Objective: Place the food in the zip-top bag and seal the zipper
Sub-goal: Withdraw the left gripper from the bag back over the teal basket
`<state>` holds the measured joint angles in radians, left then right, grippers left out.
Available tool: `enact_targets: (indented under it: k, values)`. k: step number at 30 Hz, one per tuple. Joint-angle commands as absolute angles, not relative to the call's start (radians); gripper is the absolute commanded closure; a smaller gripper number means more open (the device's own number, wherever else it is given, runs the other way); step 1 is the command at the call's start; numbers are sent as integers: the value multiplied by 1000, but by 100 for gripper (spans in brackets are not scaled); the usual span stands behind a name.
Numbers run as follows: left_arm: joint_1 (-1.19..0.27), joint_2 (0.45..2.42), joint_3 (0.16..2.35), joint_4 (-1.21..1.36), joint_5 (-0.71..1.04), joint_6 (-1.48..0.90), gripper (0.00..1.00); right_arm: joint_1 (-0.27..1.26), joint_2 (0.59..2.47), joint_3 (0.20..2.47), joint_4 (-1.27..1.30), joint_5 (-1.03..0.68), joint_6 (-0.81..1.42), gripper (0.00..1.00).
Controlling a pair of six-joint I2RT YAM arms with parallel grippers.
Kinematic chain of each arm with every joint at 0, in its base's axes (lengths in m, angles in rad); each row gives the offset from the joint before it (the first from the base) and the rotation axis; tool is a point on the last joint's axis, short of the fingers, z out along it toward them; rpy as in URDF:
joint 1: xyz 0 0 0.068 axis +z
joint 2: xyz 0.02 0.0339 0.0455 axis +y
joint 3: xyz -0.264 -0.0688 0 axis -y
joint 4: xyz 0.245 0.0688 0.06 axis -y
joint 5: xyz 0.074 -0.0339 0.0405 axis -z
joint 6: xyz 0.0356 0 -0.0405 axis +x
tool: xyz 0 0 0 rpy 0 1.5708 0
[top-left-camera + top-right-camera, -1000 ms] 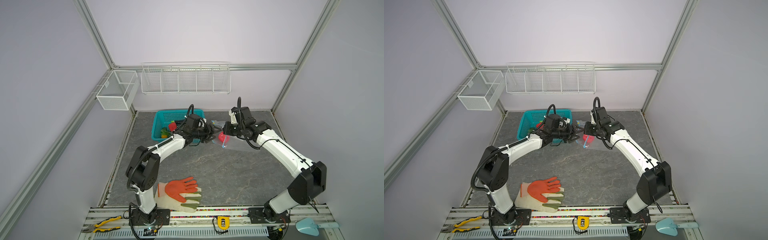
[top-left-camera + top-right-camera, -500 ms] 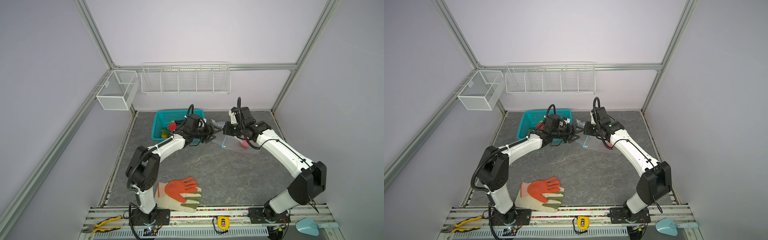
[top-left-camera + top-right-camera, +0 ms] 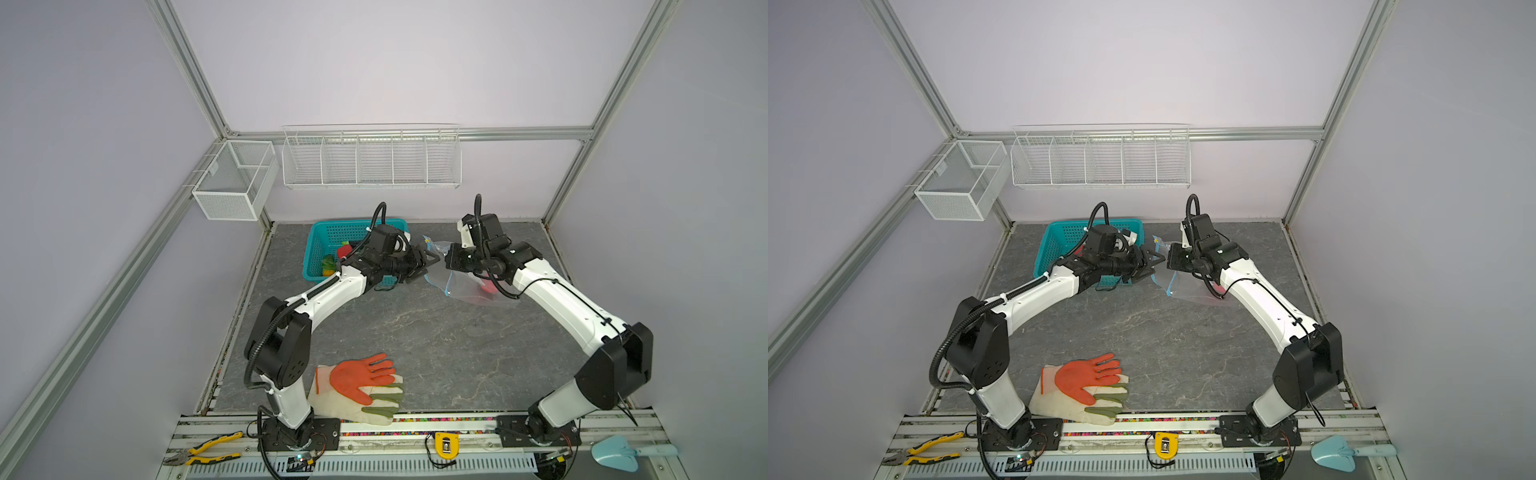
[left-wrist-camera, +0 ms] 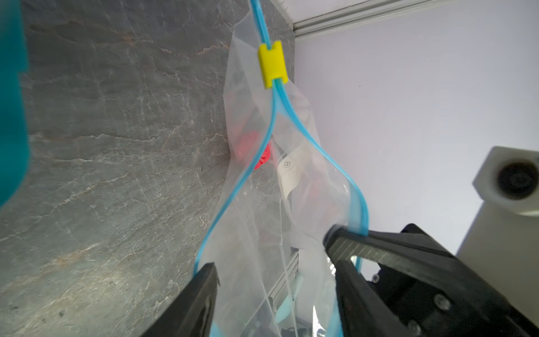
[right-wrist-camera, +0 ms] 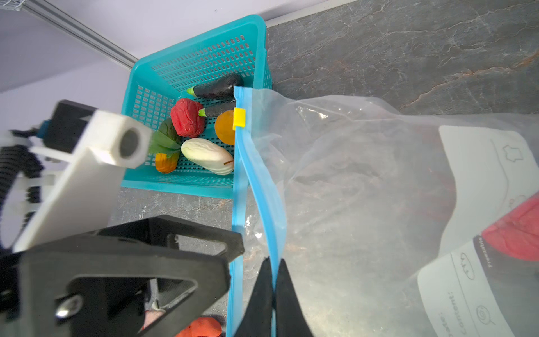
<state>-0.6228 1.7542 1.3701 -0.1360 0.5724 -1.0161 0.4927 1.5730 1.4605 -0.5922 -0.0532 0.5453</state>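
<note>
Right wrist view; zipper (image 5: 260,186) pinched in right end effector (image 5: 274,270) (shut).

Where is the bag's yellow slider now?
In the right wrist view the yellow slider sits on the blue zipper near its end, close to the teal basket.

right gripper (image 5: 273,264): pinching zipper (image 5: 256,186) | zip-top bag (image 5: 364,181): red food (image 5: 516,233) inside | teal basket (image 5: 198,58): other food pieces (image 5: 207,156)
</note>
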Motion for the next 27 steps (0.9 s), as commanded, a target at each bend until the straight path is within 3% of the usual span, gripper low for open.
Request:
enact_targets:
  k: [1, 27]
  values:
    - [-604, 1705, 1409, -210, 525, -942, 36, 497, 1570, 1454, -572, -56, 532, 94]
    - [-361, 1671, 1377, -498, 359, -785, 34, 496, 1580, 1433, -544, -78, 529, 94]
